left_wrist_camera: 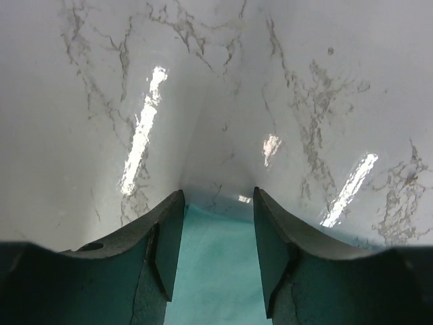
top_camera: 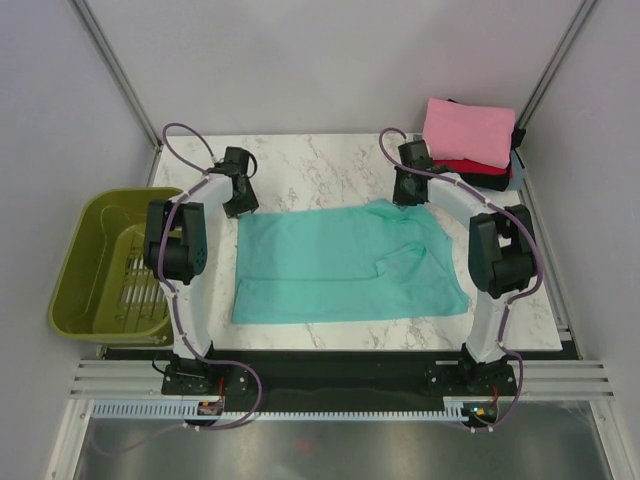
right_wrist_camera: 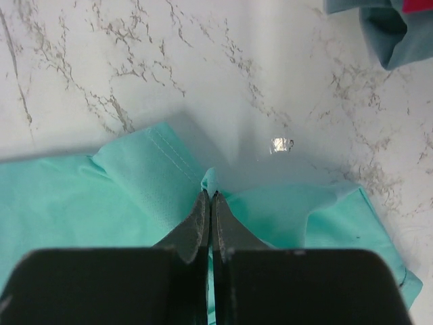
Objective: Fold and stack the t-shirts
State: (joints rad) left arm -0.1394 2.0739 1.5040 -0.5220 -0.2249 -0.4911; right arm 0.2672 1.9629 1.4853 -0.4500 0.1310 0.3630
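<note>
Where pinched, t-shirt [right_wrist_camera: 142, 196] in right claw [right_wrist_camera: 210, 196]

- The left gripper [left_wrist_camera: 218, 196] fills the bottom of the view, its two dark jaws standing well apart.
- A teal t-shirt [left_wrist_camera: 213, 271] shows in the gap between them, its edge ending near the jaw tips.
- Beyond lies the white marble-patterned table [left_wrist_camera: 223, 81], grey-veined, with bright streaks of glare.

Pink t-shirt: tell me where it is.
In the top external view, the pink t-shirt tops the folded stack at the far right corner of the table, beyond the right gripper.
</note>
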